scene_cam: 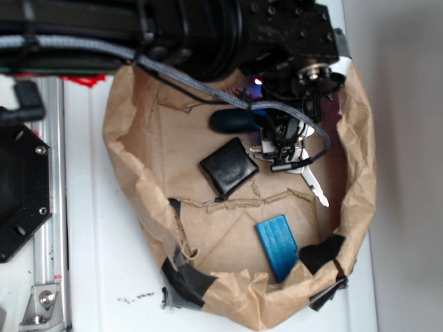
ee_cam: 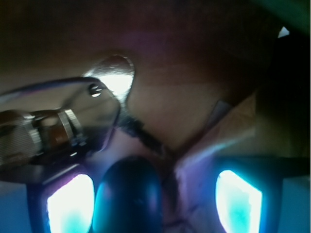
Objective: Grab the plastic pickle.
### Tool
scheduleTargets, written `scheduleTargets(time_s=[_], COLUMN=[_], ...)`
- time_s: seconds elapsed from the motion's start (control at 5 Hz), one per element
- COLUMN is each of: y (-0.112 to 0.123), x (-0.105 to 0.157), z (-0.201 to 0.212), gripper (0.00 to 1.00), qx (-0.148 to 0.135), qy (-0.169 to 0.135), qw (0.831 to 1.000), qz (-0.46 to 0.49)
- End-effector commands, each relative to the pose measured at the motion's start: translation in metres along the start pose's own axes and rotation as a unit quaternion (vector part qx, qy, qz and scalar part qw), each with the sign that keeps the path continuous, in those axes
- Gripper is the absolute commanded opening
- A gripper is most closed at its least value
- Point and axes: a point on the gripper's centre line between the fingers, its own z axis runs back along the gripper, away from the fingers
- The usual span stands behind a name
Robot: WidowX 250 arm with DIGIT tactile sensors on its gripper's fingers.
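We are holding our pincer (ee_cam: 154,194) wide open around the plastic pickle (scene_cam: 234,120), which is sitting nearer the one finger (ee_cam: 70,204), gripped by neither. The pickle is lying inside the paper bag (scene_cam: 138,117), just beyond the black square pouch (scene_cam: 229,167).

No readable text, labels, brand names, numbers or signs appeared on anything in either the exterior or wrist view.
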Motion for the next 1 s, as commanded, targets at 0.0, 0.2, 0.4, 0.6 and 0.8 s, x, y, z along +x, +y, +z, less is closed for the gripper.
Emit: scheduleTargets(time_s=[0.0, 0.2, 0.4, 0.6, 0.8], y=[0.013, 0.011, 0.013, 0.013, 0.007], x=[-0.004, -0.011, -0.018, -0.021, -0.02], z=[-0.003, 0.0, 0.014, 0.035, 0.067], gripper=[0.0, 0.0, 0.0, 0.0, 0.0], qx=[0.018, 0.022, 0.0, -0.02, -0.025], qy=[-0.017, -0.022, -0.024, -0.013, -0.004], qw=[1.0, 0.999, 1.0, 0.999, 0.997], qz=[0.012, 0.006, 0.008, 0.031, 0.067])
